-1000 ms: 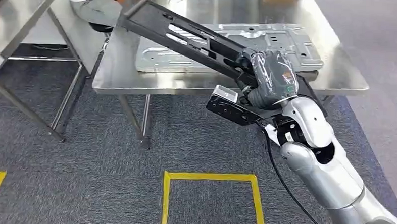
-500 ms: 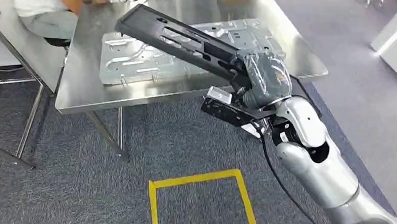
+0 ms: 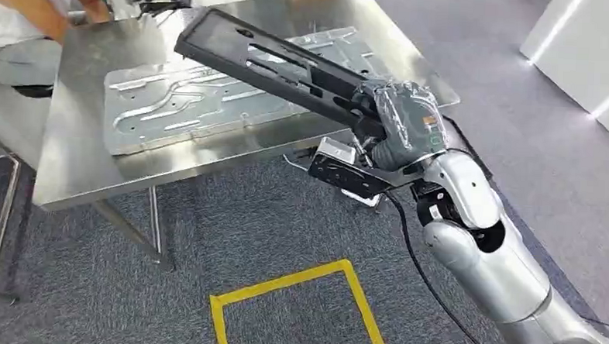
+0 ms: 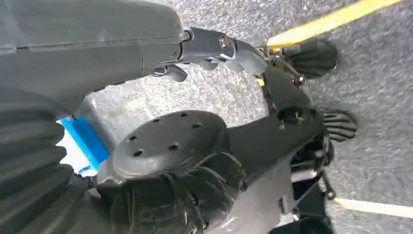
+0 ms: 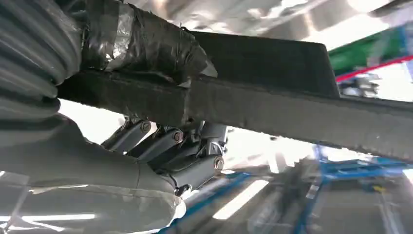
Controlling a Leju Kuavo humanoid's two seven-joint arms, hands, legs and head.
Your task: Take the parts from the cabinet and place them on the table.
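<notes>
Gripping one end of long black part (image 3: pixel 275 62): right hand (image 3: pixel 400 122), fingers clamped, part raised above steel table (image 3: pixel 68 185) and grey panel (image 3: pixel 180 108).

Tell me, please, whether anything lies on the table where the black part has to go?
Yes: a large stamped metal panel covers much of the table beneath the black part gripped by the right robot hand.
</notes>
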